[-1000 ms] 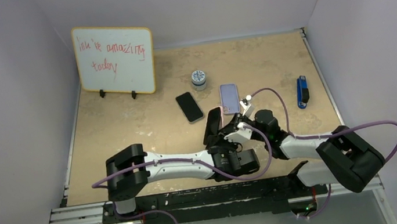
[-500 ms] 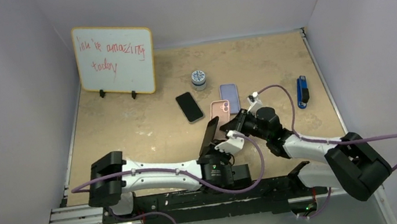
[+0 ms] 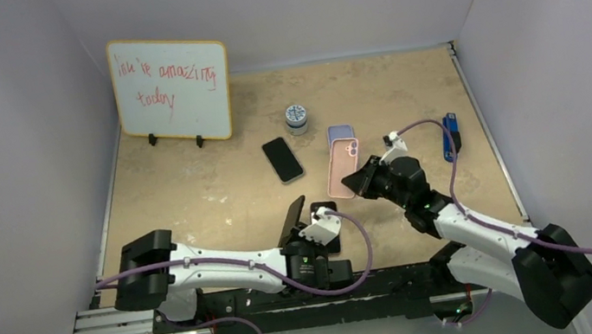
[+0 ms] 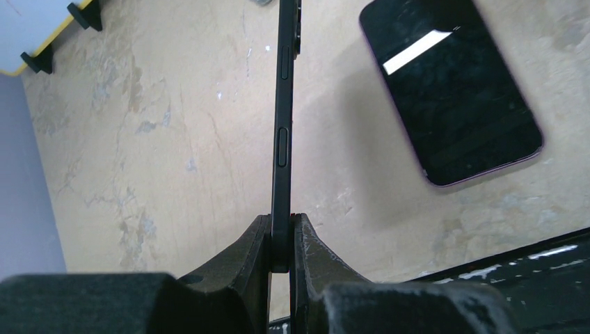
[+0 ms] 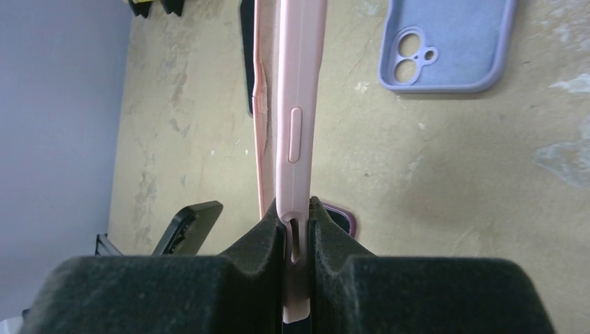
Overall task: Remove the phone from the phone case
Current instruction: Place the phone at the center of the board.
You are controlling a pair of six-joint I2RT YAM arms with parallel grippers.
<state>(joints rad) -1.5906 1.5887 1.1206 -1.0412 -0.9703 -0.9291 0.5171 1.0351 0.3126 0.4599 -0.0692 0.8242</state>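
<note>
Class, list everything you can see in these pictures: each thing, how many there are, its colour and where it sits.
whiteboard: one, white, yellow rim, red writing, back left
round tin: one, greyish, middle back
lying phones: two, black; one left of the cases, one purple-edged beside the left jaws
held phone: one, black, edge-on in the left jaws
pink case: one, clamped in the right jaws
lilac case: one, flat, just beyond the pink one
blue object: one, far right
table: one, beige
left arm, right arm: two, white and black, near edge

Now apart: left claw (image 3: 305,234) drew black phone (image 3: 292,222) back leftward, right claw (image 3: 358,183) swung pink case (image 3: 340,169) rightward
</note>
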